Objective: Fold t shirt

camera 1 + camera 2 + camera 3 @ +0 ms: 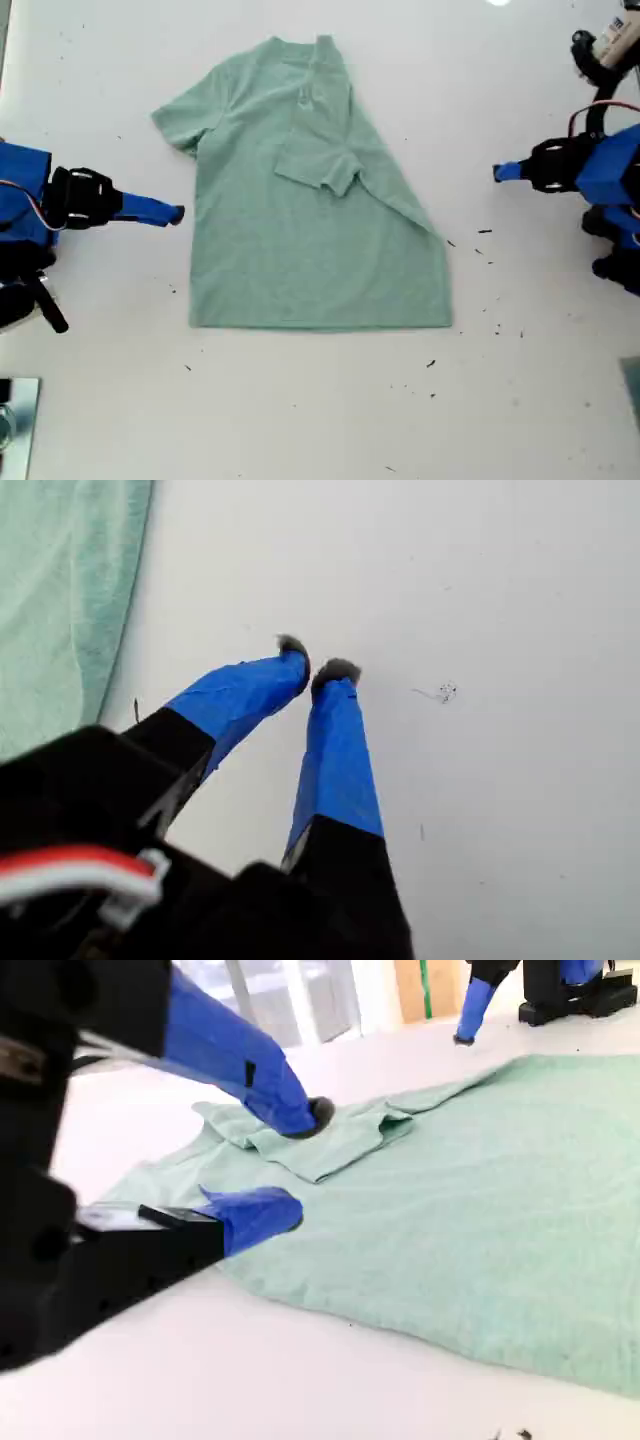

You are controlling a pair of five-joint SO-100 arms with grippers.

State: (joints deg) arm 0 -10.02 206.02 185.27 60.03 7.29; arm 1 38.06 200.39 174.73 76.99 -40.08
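My first gripper (318,670), jaws nearly closed on nothing, is over bare white table (300,420) at the exterior view's right, apart from the pale sage-green cotton t shirt (300,230). My second gripper (300,1165), jaws wide open and empty, is just beside the shirt's edge. The exterior view and the second wrist view show one sleeve folded inward.

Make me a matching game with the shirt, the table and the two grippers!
Things:
1. shirt
2. table
3. my first gripper
4. my second gripper

States:
A. open, at the shirt's edge
B. green, one sleeve folded in
C. shut, holding nothing, over bare table
D. white, with dark specks

Pairs: 1-B, 2-D, 3-C, 4-A
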